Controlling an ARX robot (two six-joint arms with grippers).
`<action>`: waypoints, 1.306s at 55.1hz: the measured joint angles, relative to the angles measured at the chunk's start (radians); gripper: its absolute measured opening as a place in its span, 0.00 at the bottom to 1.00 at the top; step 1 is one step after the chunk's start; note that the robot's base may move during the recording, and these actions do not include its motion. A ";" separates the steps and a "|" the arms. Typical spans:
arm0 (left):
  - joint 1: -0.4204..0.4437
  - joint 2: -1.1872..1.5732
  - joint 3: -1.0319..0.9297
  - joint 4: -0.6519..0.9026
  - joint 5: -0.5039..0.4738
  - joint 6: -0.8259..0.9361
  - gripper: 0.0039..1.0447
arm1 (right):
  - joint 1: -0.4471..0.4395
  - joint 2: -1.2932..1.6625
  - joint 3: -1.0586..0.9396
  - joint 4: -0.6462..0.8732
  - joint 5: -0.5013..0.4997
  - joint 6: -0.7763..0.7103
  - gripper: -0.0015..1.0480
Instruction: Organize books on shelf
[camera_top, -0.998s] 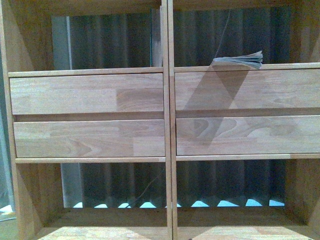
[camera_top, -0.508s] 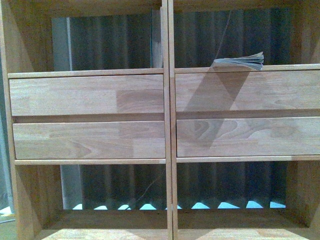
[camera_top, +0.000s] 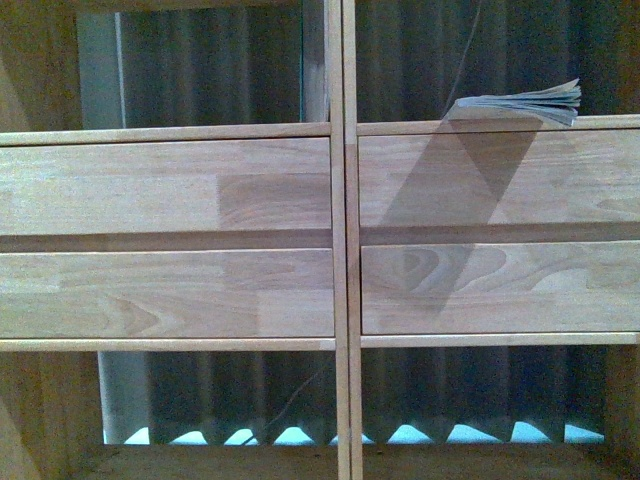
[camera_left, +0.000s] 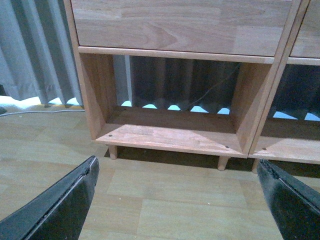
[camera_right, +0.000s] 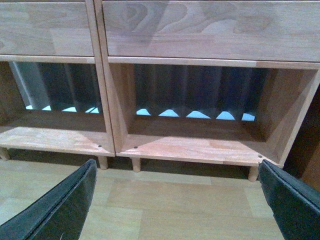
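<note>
Black fingers (camera_left: 65, 205) of left gripper (camera_left: 180, 200) and right gripper (camera_right: 177, 200) gape wide, empty. A thin pale paperback (camera_top: 525, 103) lies flat, upper right in the light-wood shelf (camera_top: 340, 250).

light natural-wood shelving unit of jointed planks (camera_right: 200, 145), lower part. two plain wooden drawer fronts (camera_right: 210, 30) sit above two open compartments (camera_right: 195, 130), which are separated by a double vertical wooden divider (camera_right: 102, 100). short round wooden legs (camera_right: 135, 164) stand on a pale plank floor (camera_right: 175, 200). a grey pleated curtain (camera_right: 200, 90) shows through the open back, with bright light at its hem. right gripper (camera_right: 177, 165): black fingers (camera_right: 60, 210) spread wide apart above the floor.
</note>
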 joint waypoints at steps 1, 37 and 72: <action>0.000 0.000 0.000 0.000 0.000 0.000 0.93 | 0.000 0.000 0.000 0.000 0.000 0.000 0.93; 0.000 0.000 0.000 0.000 0.000 0.000 0.93 | 0.000 0.000 0.000 0.000 0.000 0.000 0.93; 0.000 0.000 0.000 0.000 0.000 0.000 0.93 | 0.000 0.000 0.000 0.000 0.000 0.000 0.93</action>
